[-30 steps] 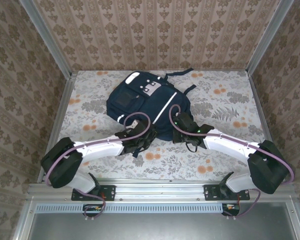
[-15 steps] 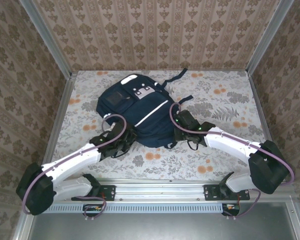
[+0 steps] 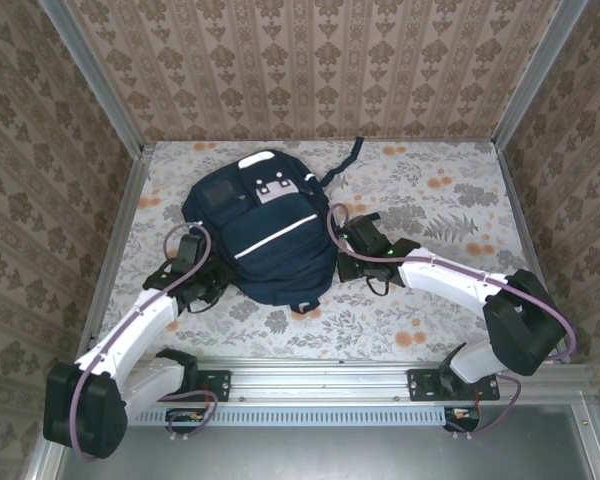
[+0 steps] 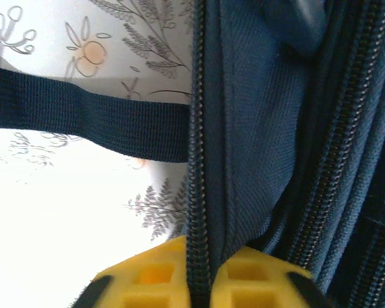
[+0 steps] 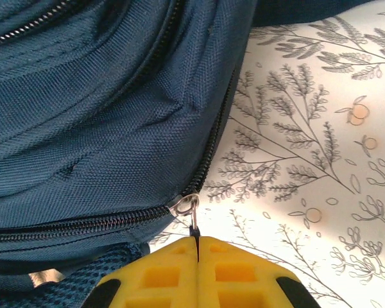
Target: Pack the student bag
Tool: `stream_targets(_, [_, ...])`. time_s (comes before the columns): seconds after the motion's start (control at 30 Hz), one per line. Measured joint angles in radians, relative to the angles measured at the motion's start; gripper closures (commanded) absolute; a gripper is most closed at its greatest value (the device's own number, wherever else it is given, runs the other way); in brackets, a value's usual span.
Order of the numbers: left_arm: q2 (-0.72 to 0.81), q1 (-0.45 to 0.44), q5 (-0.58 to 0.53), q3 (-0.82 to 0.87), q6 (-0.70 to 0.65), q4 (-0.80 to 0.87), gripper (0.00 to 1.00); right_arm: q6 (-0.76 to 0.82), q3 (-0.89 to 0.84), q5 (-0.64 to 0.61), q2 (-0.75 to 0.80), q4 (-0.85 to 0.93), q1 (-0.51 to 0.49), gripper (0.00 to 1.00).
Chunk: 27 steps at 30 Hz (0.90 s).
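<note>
Patterned wallpaper (image 3: 310,70) closes in a table (image 3: 430,290) covered with a floral print; the student bag (image 3: 255,235) lies flat on it, left of centre and toward the far side, white front patches facing up, one strap (image 3: 352,158) trailing off its far right corner; the left gripper (image 4: 202,273) is at the bag's near left edge, its yellow pads (image 4: 151,279) flanking a zipper seam (image 4: 196,160) that fills the narrow gap between them (whether they are actually squeezing it, I cannot tell); the right gripper (image 5: 197,247) is at the bag's right edge, its fingers pressed together on the thin zipper pull (image 5: 194,224) that hangs from a metal slider (image 5: 181,206) on the bag's side seam.
</note>
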State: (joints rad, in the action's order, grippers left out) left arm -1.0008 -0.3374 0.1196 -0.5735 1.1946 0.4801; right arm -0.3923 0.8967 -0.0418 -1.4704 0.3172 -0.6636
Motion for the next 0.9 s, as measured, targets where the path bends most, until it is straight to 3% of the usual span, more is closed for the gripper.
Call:
stream_targets(0.03, [-0.007,0.006,-0.010,-0.008,-0.013,0.015,0.47,0.000,0.006,0.002,-0.007,0.000,-0.006,1.00])
stream_targets(0.2, [0.038,-0.037,-0.060,-0.036,-0.016,0.083,0.43,-0.001,0.019,0.005,-0.034,-0.002,-0.028,1.00])
stream_targets(0.43, [0.115,-0.371,-0.149,-0.038,0.193,0.095,0.43,-0.003,0.018,0.005,-0.034,-0.005,-0.029,1.00])
stream_targets(0.53, [0.038,-0.522,-0.190,-0.052,0.321,0.049,0.43,-0.003,0.009,0.005,-0.034,-0.015,-0.029,1.00])
stream_targets(0.67, [-0.117,-0.645,-0.243,-0.130,0.451,-0.014,0.43,-0.003,-0.012,0.005,-0.034,-0.034,-0.029,1.00])
stream_targets(0.9, [-0.312,-0.715,-0.321,-0.278,0.605,-0.113,0.44,-0.004,-0.042,0.005,-0.021,-0.075,-0.028,1.00])
